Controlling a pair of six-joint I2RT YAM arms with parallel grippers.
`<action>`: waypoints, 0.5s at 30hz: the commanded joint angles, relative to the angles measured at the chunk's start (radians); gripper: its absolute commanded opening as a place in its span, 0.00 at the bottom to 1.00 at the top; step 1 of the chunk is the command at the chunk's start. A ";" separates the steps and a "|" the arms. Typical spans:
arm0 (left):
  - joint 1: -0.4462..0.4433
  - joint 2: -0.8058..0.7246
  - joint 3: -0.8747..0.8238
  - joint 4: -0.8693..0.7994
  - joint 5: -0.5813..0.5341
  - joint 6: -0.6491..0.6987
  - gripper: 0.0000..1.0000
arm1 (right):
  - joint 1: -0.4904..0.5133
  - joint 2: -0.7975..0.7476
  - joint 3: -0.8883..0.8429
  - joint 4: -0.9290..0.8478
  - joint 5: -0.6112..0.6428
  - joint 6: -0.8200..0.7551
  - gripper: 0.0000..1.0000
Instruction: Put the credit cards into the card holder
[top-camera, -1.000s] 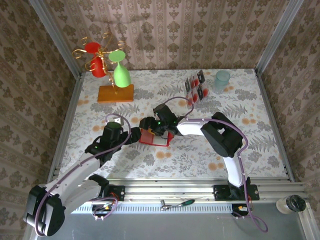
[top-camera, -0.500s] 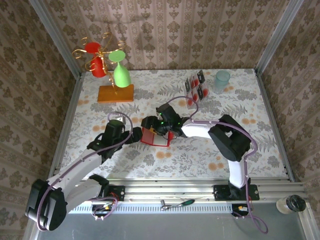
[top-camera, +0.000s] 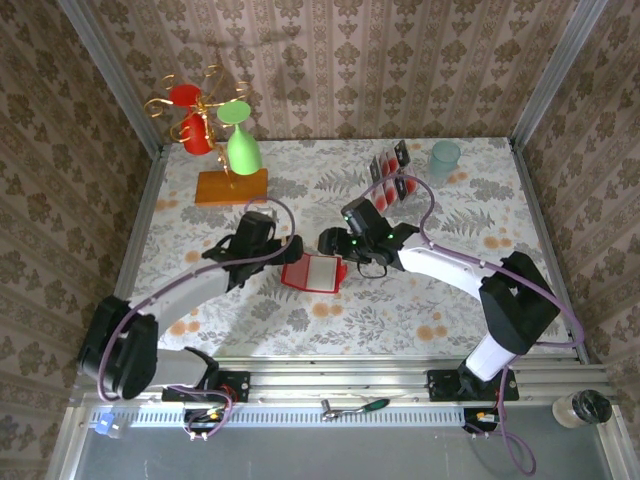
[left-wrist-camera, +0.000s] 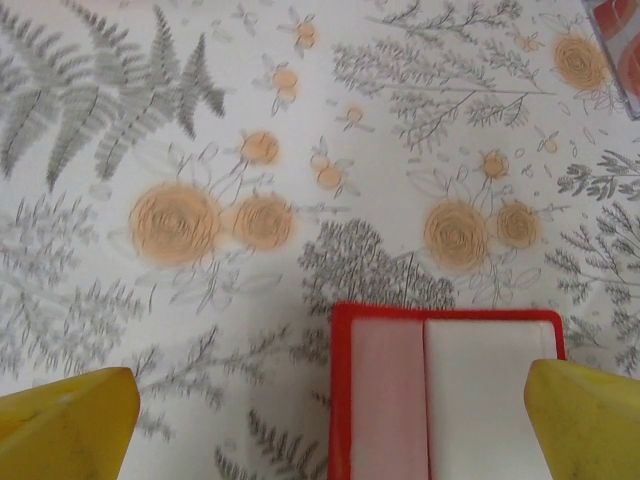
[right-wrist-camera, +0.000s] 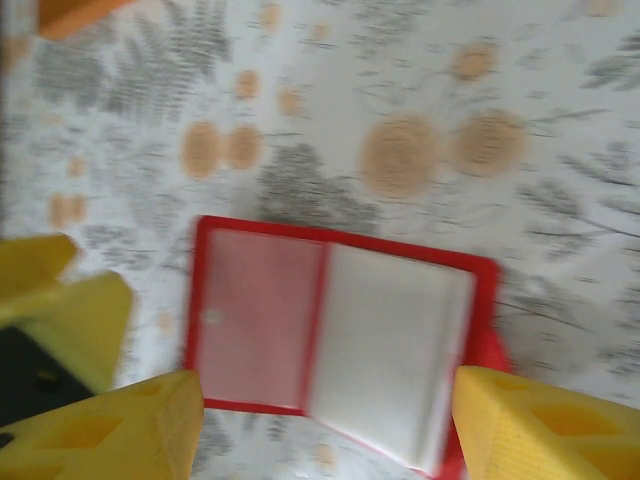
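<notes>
**Both grippers clear of the open card holder**

Since a second ago both grippers have moved to the right in the overhead frame, leaving the card holder uncovered. It lies flat and spread open on the flowered tablecloth (top-camera: 200, 215), just below the middle of that frame. A red border surrounds its two pale pockets.

In the left wrist view the card holder sits at the bottom edge, right of centre, between the two yellow fingertips (left-wrist-camera: 70, 420) in the bottom corners. The right-hand tip overlaps its corner in the picture. The left gripper (left-wrist-camera: 327, 425) is spread wide and holds nothing.

In the right wrist view the card holder takes up the lower middle, slightly tilted, with yellow fingers (right-wrist-camera: 545, 430) in the bottom corners on either side of it. The right gripper (right-wrist-camera: 330, 430) has its jaws parted and is empty.

The credit cards (top-camera: 388, 175) stand in a clear rack (top-camera: 381, 203) right of centre in the upper part of the overhead frame, well apart from the card holder. A pale teal cup (top-camera: 445, 160) stands just right of the rack. At the upper left is an orange block (top-camera: 232, 187) carrying a gold stand (top-camera: 205, 110) hung with red and green cups.
</notes>
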 joint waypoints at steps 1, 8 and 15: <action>-0.015 0.071 0.061 -0.049 -0.066 0.091 1.00 | -0.018 0.012 -0.038 -0.123 0.084 -0.080 0.68; -0.018 0.181 0.078 -0.050 -0.085 0.103 1.00 | -0.044 0.093 -0.049 -0.061 0.013 -0.112 0.63; -0.016 0.217 0.052 -0.053 -0.111 0.107 1.00 | -0.048 0.160 -0.050 -0.013 -0.036 -0.122 0.39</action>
